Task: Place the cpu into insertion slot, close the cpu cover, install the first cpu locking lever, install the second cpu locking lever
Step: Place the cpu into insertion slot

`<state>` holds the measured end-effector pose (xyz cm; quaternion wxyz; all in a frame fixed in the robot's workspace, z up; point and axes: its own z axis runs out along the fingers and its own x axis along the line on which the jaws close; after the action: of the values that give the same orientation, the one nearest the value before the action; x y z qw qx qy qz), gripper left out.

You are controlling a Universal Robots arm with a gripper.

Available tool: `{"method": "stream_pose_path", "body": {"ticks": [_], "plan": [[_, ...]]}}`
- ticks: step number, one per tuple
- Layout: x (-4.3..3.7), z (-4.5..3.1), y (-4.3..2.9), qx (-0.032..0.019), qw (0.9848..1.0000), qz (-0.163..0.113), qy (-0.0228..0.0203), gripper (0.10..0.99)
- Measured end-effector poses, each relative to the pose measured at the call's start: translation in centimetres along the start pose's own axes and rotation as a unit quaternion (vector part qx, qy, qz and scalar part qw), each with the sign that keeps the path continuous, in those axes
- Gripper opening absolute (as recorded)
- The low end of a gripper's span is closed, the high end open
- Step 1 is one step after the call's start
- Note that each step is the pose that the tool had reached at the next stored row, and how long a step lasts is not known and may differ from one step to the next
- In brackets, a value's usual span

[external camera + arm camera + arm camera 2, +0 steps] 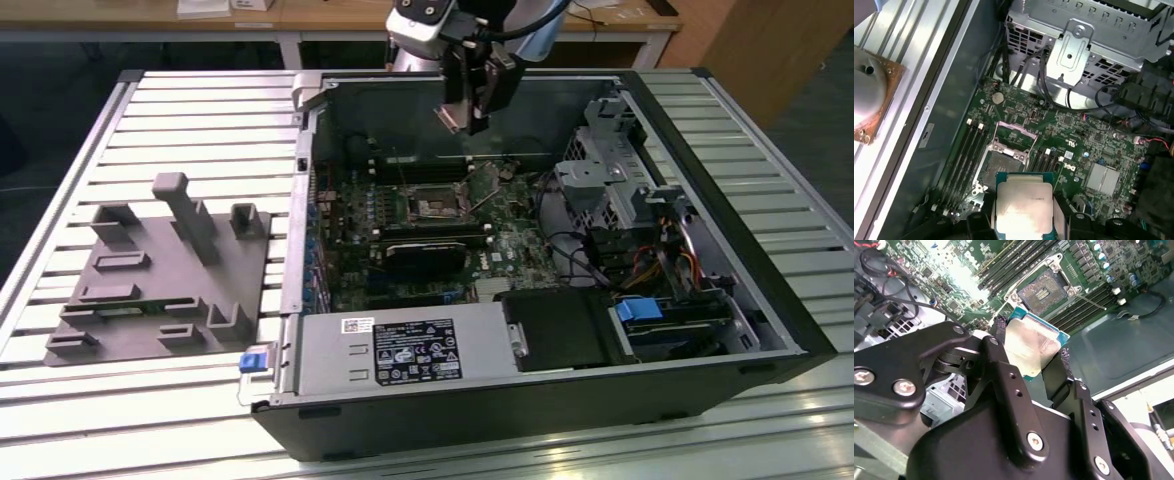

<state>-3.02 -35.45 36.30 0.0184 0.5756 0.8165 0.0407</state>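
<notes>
Pinching the cpu [1035, 351] by two opposite edges, the end effector [1031, 342] hangs above the motherboard [1089, 145] inside the open computer case [534, 420]. Being nearly square, the chip has only a slight long axis. Its silvery top faces the wrist cameras and looks tilted against the board. Beyond it the insertion slot [1001, 167] lies bare, with the cpu cover [1015, 136] raised just past it. No step looks finished: seating, cover and both levers remain.
</notes>
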Motion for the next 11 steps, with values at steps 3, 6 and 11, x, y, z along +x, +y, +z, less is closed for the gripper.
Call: {"method": "stream_pose_path", "body": {"ticks": [3, 6, 11], "plan": [[0.00, 0.03, -0.02, -0.0003, 0.9999, 0.017, -0.0016, 0.541], [0.01, 0.06, -0.02, -0.0006, 0.9994, 0.035, -0.0032, 0.541], [0.00, 0.11, -0.02, -0.0010, 0.9978, 0.066, -0.0061, 0.541]]}}
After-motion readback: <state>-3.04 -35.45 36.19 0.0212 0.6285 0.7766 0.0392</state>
